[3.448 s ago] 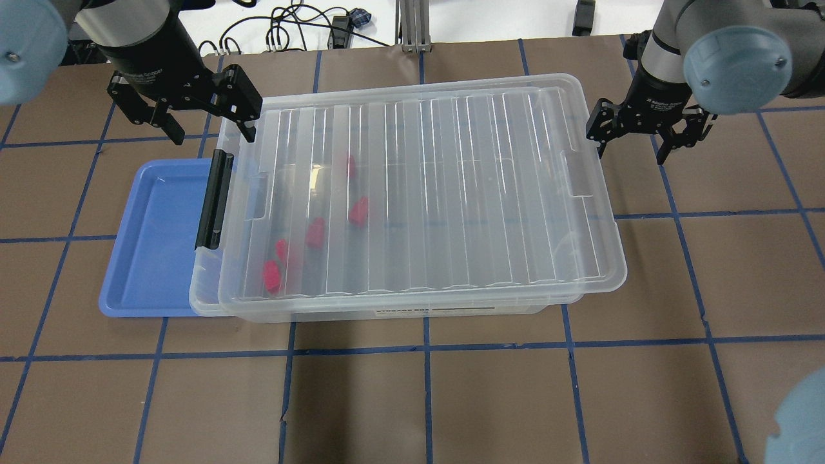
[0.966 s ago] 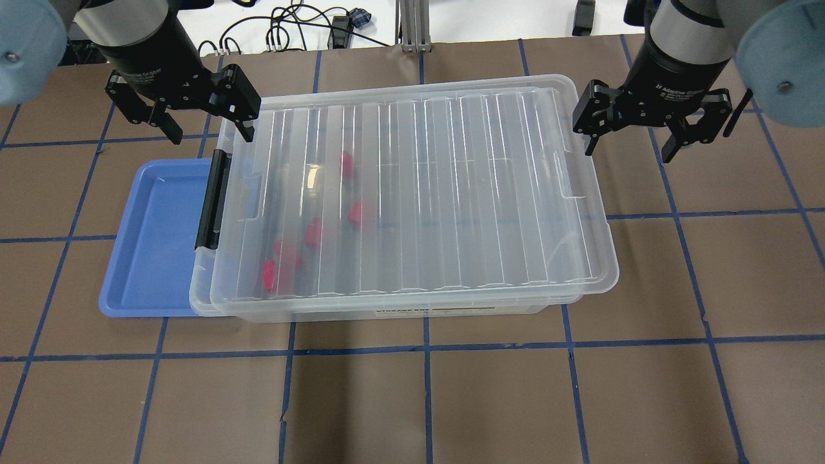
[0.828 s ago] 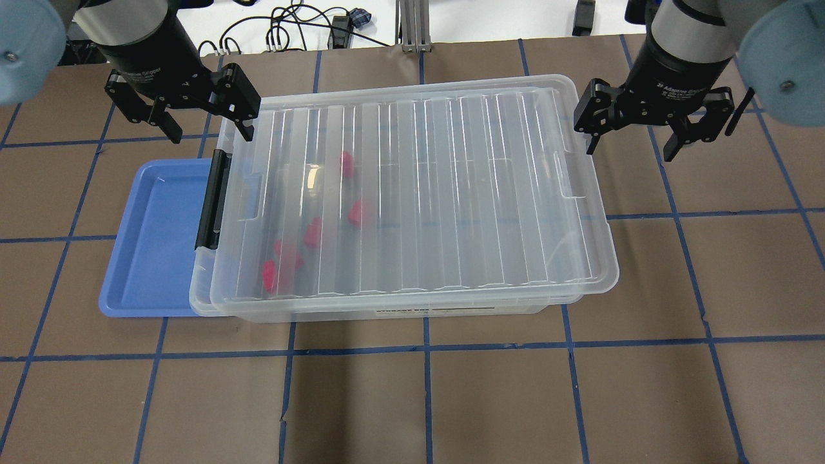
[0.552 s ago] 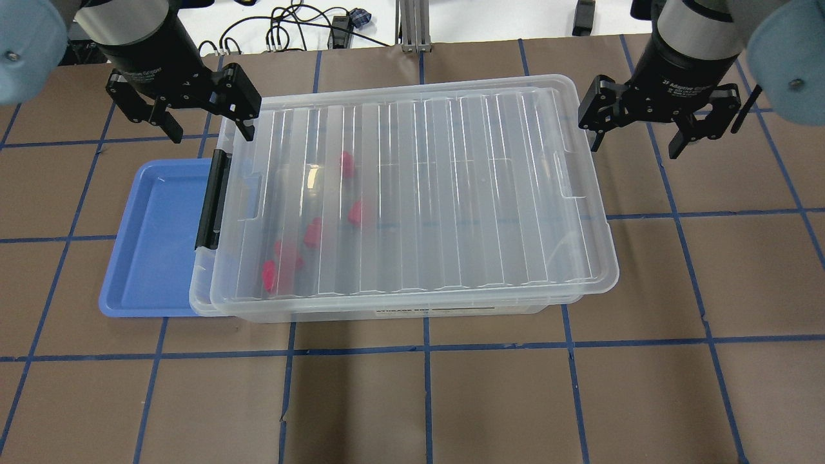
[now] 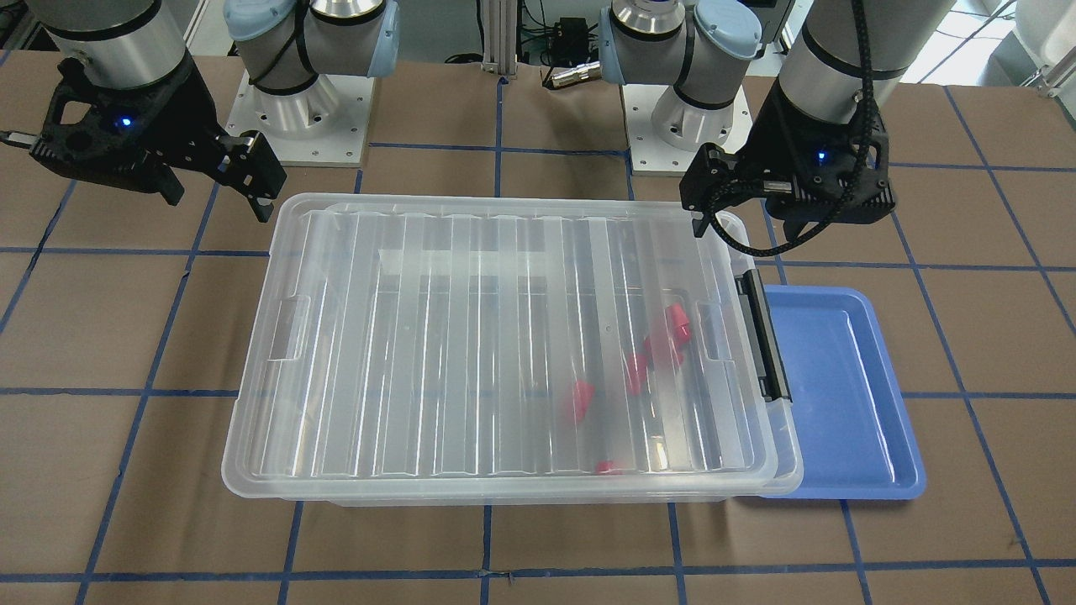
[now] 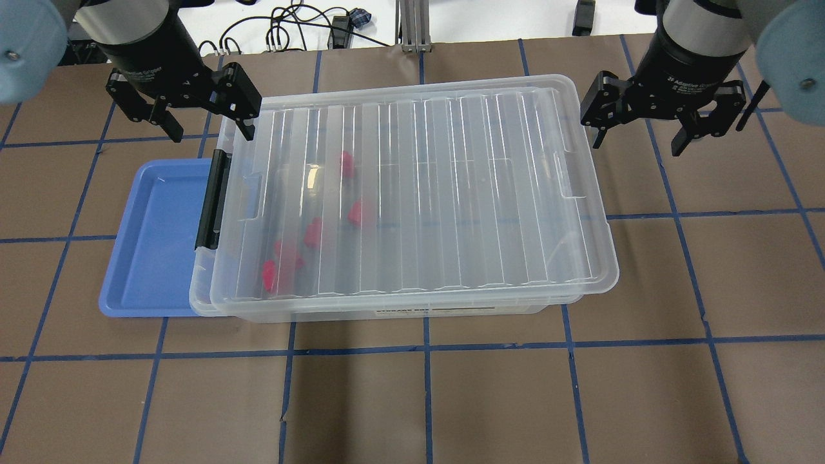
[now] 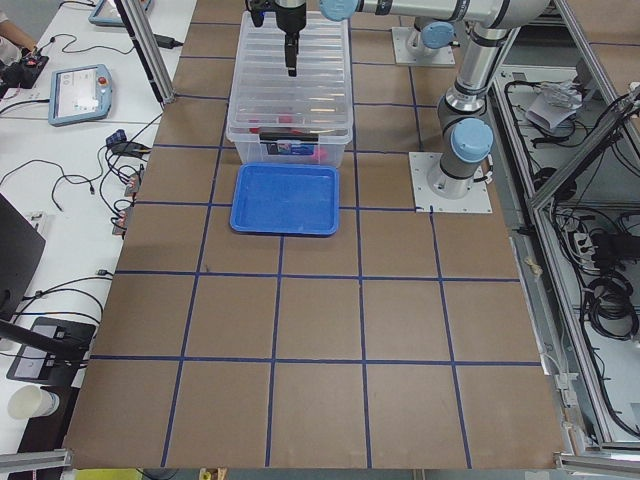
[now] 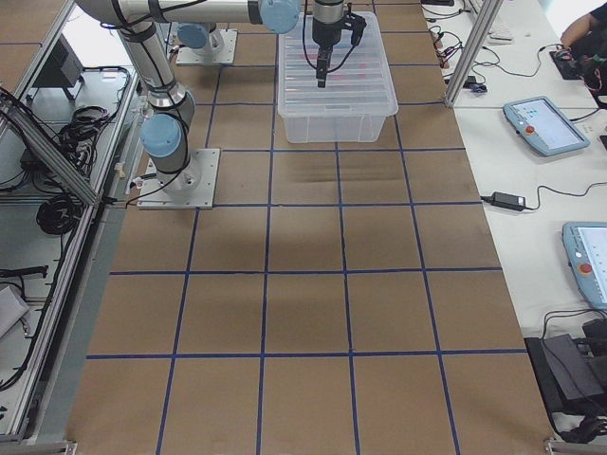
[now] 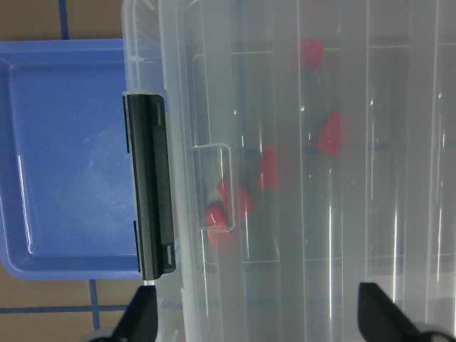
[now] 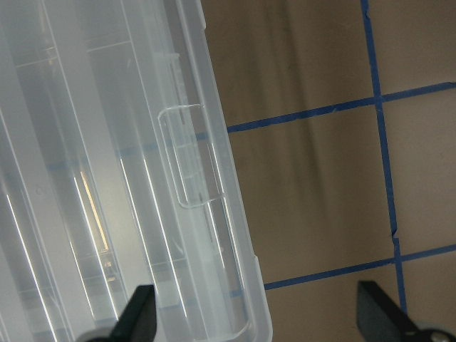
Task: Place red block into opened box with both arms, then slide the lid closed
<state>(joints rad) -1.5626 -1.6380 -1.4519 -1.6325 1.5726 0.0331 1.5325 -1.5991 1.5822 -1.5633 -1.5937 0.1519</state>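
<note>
Tabletop (image 6: 644,399) w/ box (image 6: 322,314): brown, blue grid (image 6: 426,348)

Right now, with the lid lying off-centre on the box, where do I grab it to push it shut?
Probably the lid at its right short end, beside the notch, coming from the right with the open right gripper. That end overhangs the box, leaving room for a finger beneath; the box's left end lies uncovered.

Bright, even indoor light; the wide views are sharp. White glare streaks run along the ribs of the lid (image 6: 412,193), strongest toward its 9 o'clock. A soft shadow darkens the table (image 6: 361,399) at its 6 o'clock. Wrist views look softer.
</note>
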